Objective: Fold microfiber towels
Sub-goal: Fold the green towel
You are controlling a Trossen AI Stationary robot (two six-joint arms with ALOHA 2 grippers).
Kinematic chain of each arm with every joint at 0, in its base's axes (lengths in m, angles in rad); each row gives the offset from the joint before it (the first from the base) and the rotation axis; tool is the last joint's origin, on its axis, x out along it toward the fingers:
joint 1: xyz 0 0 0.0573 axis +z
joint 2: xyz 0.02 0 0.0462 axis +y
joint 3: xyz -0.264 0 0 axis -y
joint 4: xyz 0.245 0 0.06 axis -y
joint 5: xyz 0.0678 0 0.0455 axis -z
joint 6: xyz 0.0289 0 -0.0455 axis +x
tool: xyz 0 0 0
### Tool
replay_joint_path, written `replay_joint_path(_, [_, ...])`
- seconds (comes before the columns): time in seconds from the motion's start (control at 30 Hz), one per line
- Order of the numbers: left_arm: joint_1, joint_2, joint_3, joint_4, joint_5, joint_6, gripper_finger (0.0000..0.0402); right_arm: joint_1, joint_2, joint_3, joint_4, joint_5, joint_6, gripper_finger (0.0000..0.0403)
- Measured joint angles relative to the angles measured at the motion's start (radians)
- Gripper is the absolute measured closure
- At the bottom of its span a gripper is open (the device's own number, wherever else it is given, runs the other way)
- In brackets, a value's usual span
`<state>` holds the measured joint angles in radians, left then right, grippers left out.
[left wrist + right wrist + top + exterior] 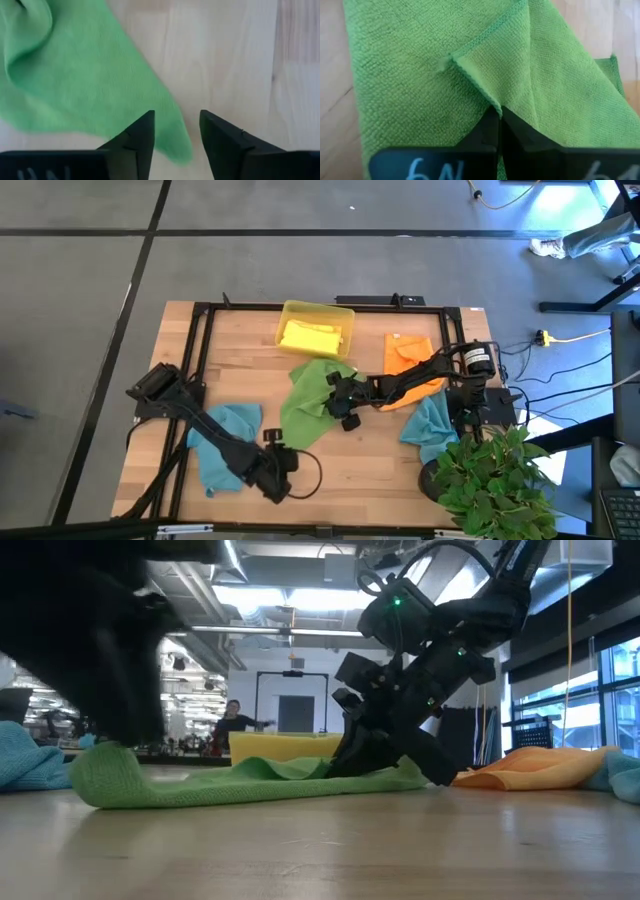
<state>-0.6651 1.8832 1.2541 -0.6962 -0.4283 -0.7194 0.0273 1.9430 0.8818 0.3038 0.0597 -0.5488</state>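
Green microfiber towel (305, 402) lay mid-table (partly folded); my right gripper (499, 116) had pinched its folded edge, while my left gripper (176, 131) hung unclenched over its near corner.

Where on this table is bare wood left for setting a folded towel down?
Bare wood: the far-left corner, between the table frame and yellow tray; also the near strip between the left hand and the plant. The middle and right are crowded: green towel, right hand, orange towel.
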Motion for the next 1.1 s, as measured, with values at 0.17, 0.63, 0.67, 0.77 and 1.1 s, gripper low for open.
replay_joint_path(0.17, [-0.104, 0.0, -0.001, -0.086, -0.08, -0.172, 0.0248, 0.0, 0.0, 0.0, -0.001, 0.0, 0.016, 0.0388])
replay_joint_path(0.63, [-0.311, 0.0, -0.361, 0.475, -0.51, -0.621, 0.0246, 0.001, 0.0, 0.0, 0.001, -0.04, 0.025, 0.0391])
replay_joint_path(0.67, [-0.297, 0.0, -0.393, 0.538, -0.518, -0.627, 0.0246, 0.001, 0.0, 0.0, 0.002, -0.041, 0.025, 0.039])
replay_joint_path(0.77, [-0.246, 0.0, -0.467, 0.676, -0.51, -0.619, 0.0246, 0.001, 0.0, 0.0, 0.004, -0.041, 0.03, 0.0391])
replay_joint_path(1.1, [-0.197, 0.0, -0.505, 0.903, -0.437, -0.43, 0.0246, 0.001, 0.0, 0.0, 0.004, -0.043, 0.048, 0.0388])
